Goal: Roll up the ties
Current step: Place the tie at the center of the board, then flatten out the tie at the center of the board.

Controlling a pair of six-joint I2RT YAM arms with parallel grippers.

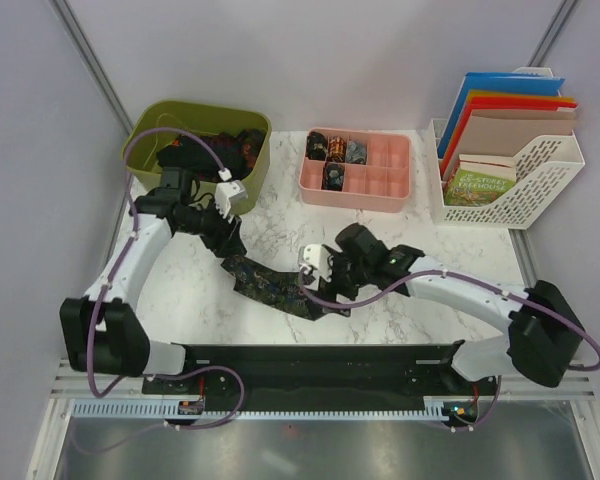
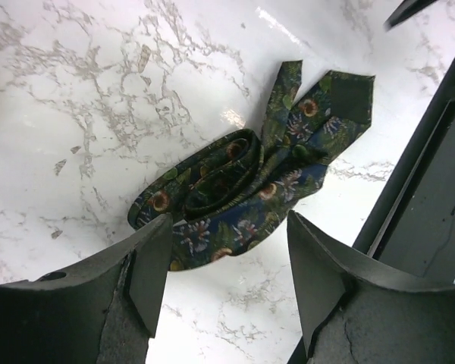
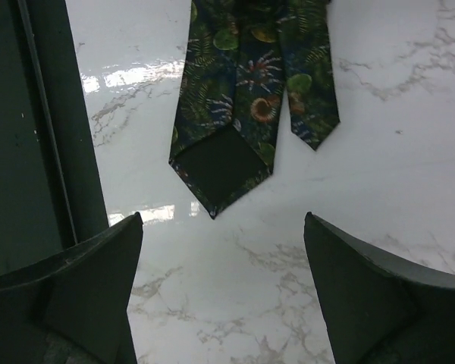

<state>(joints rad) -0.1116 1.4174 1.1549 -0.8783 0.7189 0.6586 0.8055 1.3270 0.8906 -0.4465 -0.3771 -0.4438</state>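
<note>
On the marble table (image 1: 280, 215), between the two arms, one tie (image 1: 270, 284), dark with a green leaf print. Loosely coiled at its left end, the wide and narrow tips side by side at the right end, the wide tip turned to show its black lining. Just over the coil, the left gripper (image 2: 227, 227), fingers spread to either side, gripping nothing. Near the tips, the right gripper (image 3: 224, 220), fingers wide apart, likewise released, clear of the cloth. Further back, a pink tray (image 1: 380, 188) with a few rolled ties (image 1: 335, 150) in its left compartments. In the green bin (image 1: 200, 112) at back left, dark shapes, perhaps more ties, too jumbled to tell.
</note>
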